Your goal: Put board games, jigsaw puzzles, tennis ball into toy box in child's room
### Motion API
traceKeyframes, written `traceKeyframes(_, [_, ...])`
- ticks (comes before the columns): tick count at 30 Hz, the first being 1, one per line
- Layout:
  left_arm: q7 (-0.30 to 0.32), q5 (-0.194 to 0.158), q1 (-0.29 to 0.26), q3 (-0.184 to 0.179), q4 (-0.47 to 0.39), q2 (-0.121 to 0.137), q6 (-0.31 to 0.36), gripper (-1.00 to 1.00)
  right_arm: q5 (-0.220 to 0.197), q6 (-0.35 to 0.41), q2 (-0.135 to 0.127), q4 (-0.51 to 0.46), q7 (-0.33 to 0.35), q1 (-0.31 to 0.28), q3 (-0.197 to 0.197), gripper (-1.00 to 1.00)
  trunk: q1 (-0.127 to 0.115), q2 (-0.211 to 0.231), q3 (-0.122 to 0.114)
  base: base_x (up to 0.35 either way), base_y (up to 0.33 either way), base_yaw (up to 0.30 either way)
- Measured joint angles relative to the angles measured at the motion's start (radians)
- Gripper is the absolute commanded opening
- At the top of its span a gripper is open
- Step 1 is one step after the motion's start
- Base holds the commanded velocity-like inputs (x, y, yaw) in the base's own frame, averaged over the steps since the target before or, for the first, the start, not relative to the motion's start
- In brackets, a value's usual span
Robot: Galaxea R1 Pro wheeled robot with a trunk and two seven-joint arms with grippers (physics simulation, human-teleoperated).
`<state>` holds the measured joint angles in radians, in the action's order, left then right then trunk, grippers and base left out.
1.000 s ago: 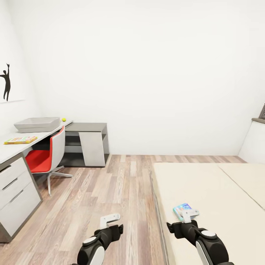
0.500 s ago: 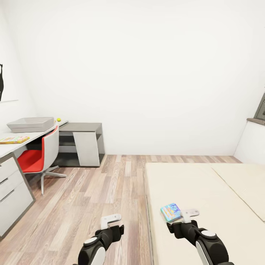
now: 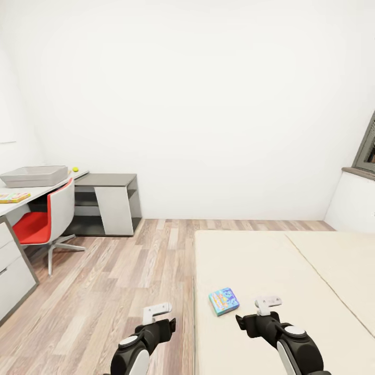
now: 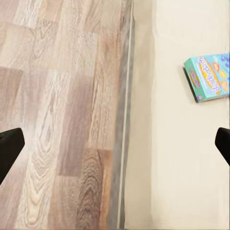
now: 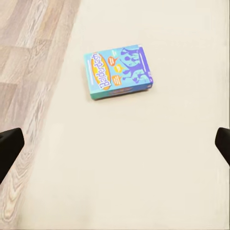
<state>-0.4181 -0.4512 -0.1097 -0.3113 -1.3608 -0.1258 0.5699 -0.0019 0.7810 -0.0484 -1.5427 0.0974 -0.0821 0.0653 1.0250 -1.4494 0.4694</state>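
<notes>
Our head view has swung rightward over the last second: the surface (image 3: pixel 10 205) with the toy box (image 3: pixel 34 176) and tennis ball (image 3: pixel 75 169) has slid toward 9 o'clock, and the bed (image 3: pixel 271 271) takes more of the frame. This is camera motion, not object motion. The light blue board game (image 3: pixel 224 301) lies flat on the bed near its floor-side edge, now at 11 o'clock of our right gripper (image 3: pixel 266 303), apart from it. Left gripper (image 3: pixel 156 311) hangs over the floor. Both jaws stand wide, holding nothing. We judge we are lining up for a bed pickup; the game is not yet grasped.
</notes>
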Motion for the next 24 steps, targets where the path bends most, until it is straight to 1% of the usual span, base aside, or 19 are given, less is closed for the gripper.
traceKeyframes(24, [0.0, 0.0, 0.0, 0.0, 0.0, 0.0, 0.0, 1.0, 0.0, 0.0, 0.0, 0.0, 0.0, 0.0, 0.0, 1.0, 0.0, 0.0, 0.0, 0.0, -0.282, 0.0])
